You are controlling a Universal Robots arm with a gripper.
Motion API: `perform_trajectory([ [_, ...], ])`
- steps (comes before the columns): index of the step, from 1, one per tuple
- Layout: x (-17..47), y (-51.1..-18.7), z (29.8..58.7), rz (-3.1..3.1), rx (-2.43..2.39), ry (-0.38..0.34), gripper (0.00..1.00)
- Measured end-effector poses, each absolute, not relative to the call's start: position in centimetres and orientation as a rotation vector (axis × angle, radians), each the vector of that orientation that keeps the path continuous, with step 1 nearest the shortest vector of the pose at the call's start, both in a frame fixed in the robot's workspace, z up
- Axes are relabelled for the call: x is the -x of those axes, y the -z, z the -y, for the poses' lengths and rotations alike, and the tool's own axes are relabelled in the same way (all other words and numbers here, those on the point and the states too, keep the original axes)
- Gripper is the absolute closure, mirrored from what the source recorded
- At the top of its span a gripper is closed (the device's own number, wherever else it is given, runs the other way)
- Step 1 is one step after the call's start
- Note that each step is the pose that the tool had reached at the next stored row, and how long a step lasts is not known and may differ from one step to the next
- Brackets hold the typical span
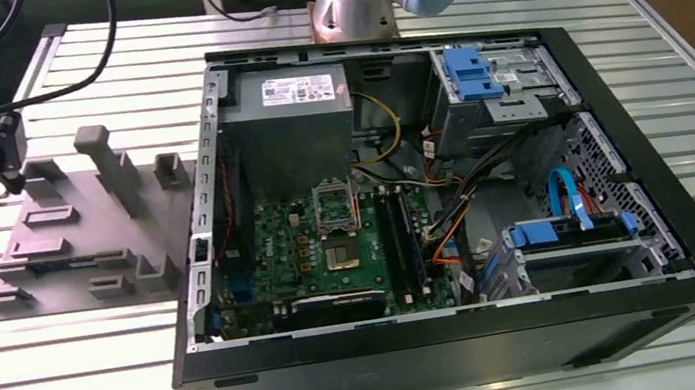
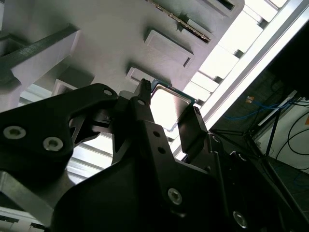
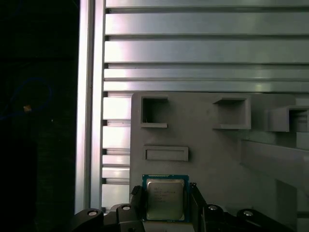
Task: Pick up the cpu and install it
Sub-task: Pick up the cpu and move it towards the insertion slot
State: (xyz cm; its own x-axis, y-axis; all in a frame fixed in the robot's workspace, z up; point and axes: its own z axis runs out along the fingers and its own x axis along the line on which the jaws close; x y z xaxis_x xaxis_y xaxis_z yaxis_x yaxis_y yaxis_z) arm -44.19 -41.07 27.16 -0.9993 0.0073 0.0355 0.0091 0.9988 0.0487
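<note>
The gripper point(image 3: 166, 209) pinches the cpu point(image 3: 165, 197) by two opposite sides at the corner of the grey holder block point(image 3: 203, 140) beside the bench point(image 3: 193, 48) edge, so the pickup looks begun, while installing it in the computer case point(image 1: 474, 335) remains undone.

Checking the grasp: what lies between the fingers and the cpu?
Nothing visible: in the first wrist view the fingers sit right against two opposite edges of the cpu.

Exterior view high and well back, angled down on the open computer case point(image 1: 455, 191) and table point(image 1: 297, 20), first wrist view close above the end effector point(image 3: 165, 191), facing down, second wrist view nearer, oblique from behind it, both wrist views sharing the cpu point(image 3: 165, 199) point(image 2: 166, 106) and grey holder point(image 3: 207, 145) point(image 2: 111, 38).
</note>
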Motion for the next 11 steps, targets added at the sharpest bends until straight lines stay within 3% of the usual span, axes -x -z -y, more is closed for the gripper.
perform_trajectory([
  [11,44.19,-27.52,41.07,3.105,0.013,0.076,0.53],
])
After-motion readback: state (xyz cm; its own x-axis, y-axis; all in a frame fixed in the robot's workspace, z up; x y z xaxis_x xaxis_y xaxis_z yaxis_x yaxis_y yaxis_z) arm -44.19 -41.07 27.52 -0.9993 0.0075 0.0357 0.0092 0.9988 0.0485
